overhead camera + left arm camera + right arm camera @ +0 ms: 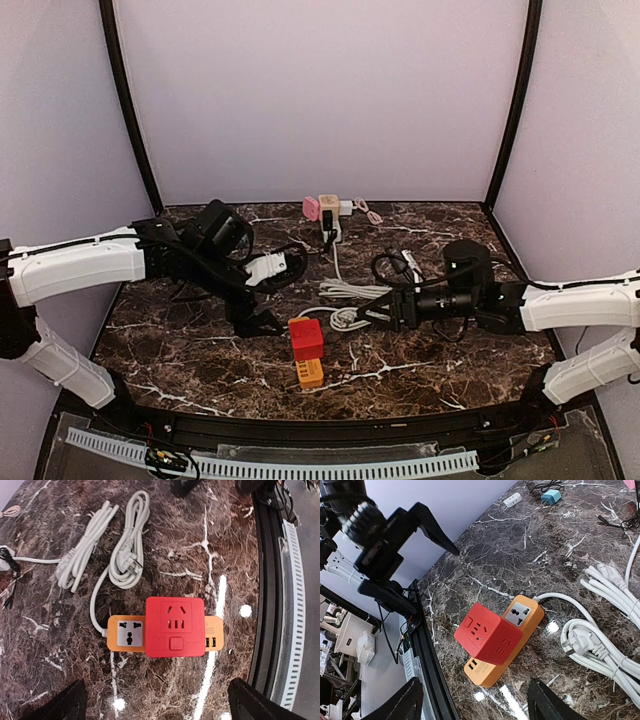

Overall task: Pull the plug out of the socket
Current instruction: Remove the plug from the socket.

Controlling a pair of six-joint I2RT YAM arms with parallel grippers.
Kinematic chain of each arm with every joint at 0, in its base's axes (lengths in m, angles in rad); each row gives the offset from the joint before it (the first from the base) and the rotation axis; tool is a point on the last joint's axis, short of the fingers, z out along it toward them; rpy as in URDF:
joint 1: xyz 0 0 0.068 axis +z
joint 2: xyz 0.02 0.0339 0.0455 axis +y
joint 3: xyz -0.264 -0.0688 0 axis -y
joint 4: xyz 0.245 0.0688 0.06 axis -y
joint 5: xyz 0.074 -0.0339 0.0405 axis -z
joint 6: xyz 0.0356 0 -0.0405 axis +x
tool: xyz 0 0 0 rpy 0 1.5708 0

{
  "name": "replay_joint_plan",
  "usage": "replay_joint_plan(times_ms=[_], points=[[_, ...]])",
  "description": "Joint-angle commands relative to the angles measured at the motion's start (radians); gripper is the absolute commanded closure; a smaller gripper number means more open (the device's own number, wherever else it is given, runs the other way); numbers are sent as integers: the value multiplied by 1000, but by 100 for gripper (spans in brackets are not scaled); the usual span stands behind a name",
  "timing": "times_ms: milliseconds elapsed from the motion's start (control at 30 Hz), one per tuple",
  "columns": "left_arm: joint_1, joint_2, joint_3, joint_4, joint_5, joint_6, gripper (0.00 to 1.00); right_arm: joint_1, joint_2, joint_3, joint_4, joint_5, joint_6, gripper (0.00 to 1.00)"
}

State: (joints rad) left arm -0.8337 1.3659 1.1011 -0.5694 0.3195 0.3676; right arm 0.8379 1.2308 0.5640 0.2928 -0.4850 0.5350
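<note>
**Left wrist view: red plug seated in the strip, both grippers empty**

Ahead of the left gripper [160,702], to the right of its fingertips, sits the red cube plug [175,626], pressed into the orange power strip [125,634], which lies flat on the table. The jaws are spread wide, still short of the cube and above it, holding nothing. The right gripper [475,700] is also released and empty, with the strip just ahead of its fingertips.

The main risk is that the strip is light and unanchored. If the left gripper closes on the cube and pulls before the right one pins the orange body, the whole assembly would likely lift together. A grip set too low could also catch the strip's edge as well as the cube. The white coiled cords [125,550], just beyond the strip, could snag a finger or drag along.

The dark marble tabletop [200,370] is glossy and probably slick, so the strip may slide under sideways force. Plain lilac walls [320,90] enclose the cell, and a few small adapters [328,207] sit far beyond both grippers, by the back wall.
</note>
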Motion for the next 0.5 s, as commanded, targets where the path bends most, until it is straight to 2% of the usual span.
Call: replay_joint_plan(times_ms=[0, 467], points=[[-63, 68, 48, -70, -74, 89, 1, 5, -36, -19, 43, 23, 8, 29], [-104, 227, 98, -37, -84, 70, 1, 6, -89, -46, 35, 63, 13, 29]])
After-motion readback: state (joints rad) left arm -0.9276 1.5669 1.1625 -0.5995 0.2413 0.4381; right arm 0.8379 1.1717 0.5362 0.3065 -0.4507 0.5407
